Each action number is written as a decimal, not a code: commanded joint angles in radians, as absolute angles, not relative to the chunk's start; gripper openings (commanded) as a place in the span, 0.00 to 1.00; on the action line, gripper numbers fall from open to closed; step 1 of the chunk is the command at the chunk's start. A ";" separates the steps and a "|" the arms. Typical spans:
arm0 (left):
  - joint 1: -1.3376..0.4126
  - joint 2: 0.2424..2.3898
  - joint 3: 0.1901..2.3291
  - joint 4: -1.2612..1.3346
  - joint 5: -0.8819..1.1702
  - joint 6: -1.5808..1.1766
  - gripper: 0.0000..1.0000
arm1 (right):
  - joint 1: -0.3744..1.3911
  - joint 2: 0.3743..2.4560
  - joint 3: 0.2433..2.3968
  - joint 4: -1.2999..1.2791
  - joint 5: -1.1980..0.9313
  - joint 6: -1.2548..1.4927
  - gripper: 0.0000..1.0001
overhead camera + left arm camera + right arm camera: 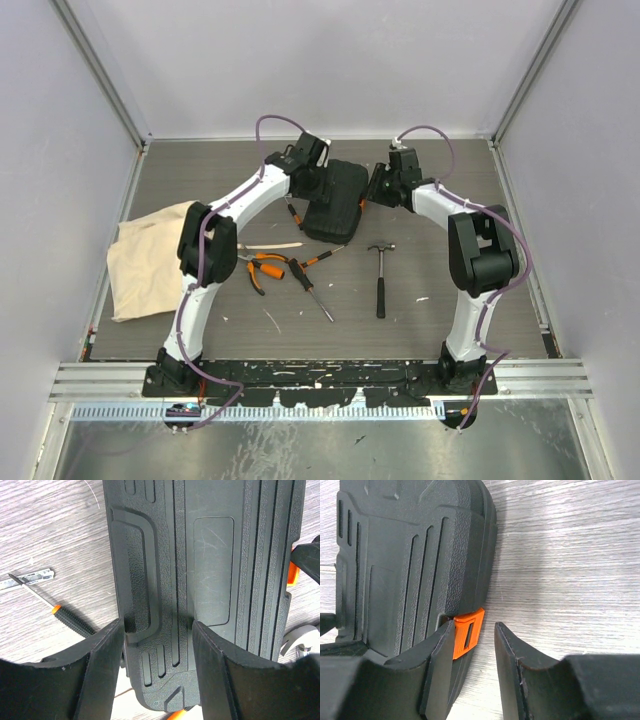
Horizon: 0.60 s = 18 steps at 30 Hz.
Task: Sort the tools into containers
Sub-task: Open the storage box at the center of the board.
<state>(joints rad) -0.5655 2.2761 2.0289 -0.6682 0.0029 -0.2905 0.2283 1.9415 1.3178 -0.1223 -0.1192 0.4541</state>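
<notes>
Part of the black hard plastic tool case [335,200] with rounded corners is cut off in both wrist views. Only the top view shows it whole, lying at the far middle of the grey wood-grain table [350,335], between my two arms. My left gripper [157,625] is spread wide over its pebbled lid, one finger on each side of the moulded ribs beside the recessed handle. Whether the pads press the lid I cannot tell. My right gripper [474,626] has a narrower gap but is not closed: the orange plastic latch [468,632] sits between the fingers, with free space on its right. A black-ribbed screwdriver with orange collar [67,620] lies beside the case, and its handle end is hidden under my left finger. Nearer to me lie the steel-headed black hammer [381,290], the orange-and-black pliers [262,268] and another screwdriver [305,280]. The crumpled beige cloth bag [150,260] is at the left, partly behind my arm.
</notes>
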 commanded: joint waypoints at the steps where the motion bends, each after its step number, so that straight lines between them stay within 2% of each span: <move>1: -0.564 2.343 2.021 -0.750 -0.070 -0.250 0.57 | 0.220 1.915 1.323 -0.266 0.034 0.376 0.41; 18: -0.564 2.349 2.027 -0.755 -0.068 -0.245 0.56 | 0.218 1.862 1.341 -0.312 0.091 0.350 0.39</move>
<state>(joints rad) -0.5694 2.2841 2.0403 -0.6651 -0.0051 -0.2905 0.2241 1.9152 1.3258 -0.2848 0.0357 0.3759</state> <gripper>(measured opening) 0.565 0.394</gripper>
